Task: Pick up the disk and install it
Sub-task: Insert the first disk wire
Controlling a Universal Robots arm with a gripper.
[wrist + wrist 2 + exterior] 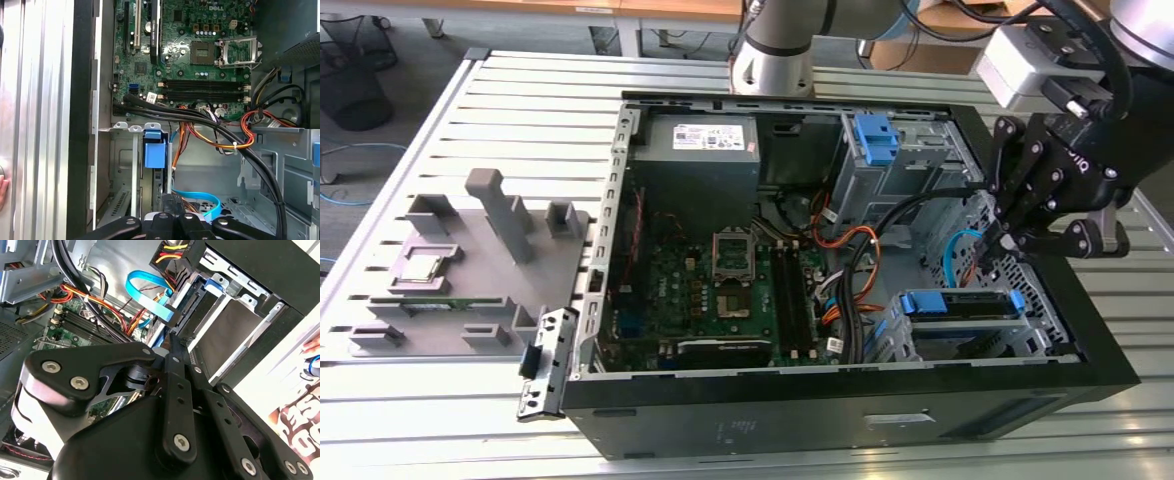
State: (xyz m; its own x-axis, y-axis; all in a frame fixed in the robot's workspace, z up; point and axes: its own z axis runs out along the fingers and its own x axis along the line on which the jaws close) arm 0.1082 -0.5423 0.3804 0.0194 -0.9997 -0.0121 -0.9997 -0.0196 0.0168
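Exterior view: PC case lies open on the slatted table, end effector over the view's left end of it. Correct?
No. The exterior view shows the end effector over the view's right end of the PC case. The case does lie open on the slatted table.

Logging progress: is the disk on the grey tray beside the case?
No, the blue-bracketed disk sits inside the case, at the exterior view's right, not on the grey tray.

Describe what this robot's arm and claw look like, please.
The arm is silver-grey and cylindrical. Its gripper is black, built of jointed metal links dotted with silver screws. A white box with black cables is mounted near it.
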